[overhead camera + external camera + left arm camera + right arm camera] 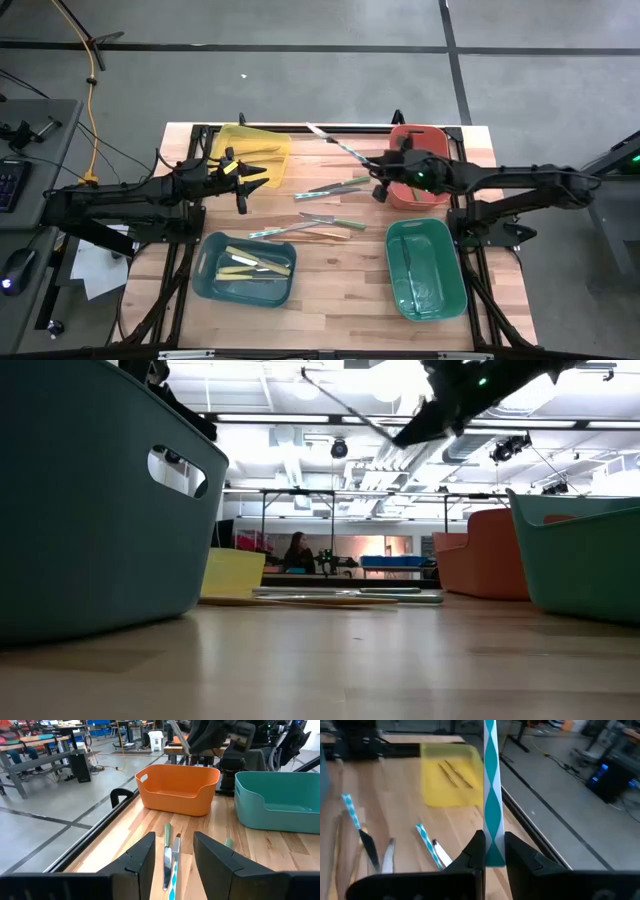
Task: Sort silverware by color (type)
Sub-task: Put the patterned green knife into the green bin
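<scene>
Silverware lies partly sorted and partly loose: several pieces rest scattered on the bare wood in the middle of the table, between the four bins, with cream-yellow pieces in the dark teal bin near my left side and a couple of thin gold ones in the yellow bin. My right gripper hangs above the table just beside the orange bin, its fingers pinched tight on a teal-patterned utensil, which juts out from the fingertips toward the table's far edge and is raised clear of the wood. The light teal bin sits near that arm's base. My left gripper hovers by the yellow bin's inner corner, fingers parted and holding nothing, with a green-handled knife and a teal-patterned one lying on the wood straight ahead of them.
</scene>
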Available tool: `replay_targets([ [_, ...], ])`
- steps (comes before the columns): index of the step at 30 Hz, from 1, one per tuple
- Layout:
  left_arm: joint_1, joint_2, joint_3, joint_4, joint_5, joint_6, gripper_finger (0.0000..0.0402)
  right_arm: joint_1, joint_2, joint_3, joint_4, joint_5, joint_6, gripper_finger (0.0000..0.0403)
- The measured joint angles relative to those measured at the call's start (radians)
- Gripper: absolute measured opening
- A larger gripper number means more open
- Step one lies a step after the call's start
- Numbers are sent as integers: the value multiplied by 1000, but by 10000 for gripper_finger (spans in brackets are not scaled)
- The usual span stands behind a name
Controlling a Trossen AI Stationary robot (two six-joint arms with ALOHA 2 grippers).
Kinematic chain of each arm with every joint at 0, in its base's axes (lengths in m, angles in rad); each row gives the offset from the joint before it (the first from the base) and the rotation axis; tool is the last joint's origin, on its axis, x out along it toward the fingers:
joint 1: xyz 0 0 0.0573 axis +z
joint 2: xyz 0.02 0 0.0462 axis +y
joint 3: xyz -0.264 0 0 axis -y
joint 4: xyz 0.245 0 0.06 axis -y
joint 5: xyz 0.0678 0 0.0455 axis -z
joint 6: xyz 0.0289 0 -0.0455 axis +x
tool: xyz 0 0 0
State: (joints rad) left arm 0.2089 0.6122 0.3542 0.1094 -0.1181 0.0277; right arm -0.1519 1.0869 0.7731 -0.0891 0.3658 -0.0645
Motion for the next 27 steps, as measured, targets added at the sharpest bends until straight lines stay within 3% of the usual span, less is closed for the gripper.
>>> replay_targets([
  [8,0,0,0,36,0,11,122,-17,-92,0,-248,228,145,30],
  [15,0,0,0,45,-1,29,122,-70,-97,0,-295,175,153,30],
  [27,0,5,0,-29,-3,116,122,-89,-97,0,-296,184,-111,30],
])
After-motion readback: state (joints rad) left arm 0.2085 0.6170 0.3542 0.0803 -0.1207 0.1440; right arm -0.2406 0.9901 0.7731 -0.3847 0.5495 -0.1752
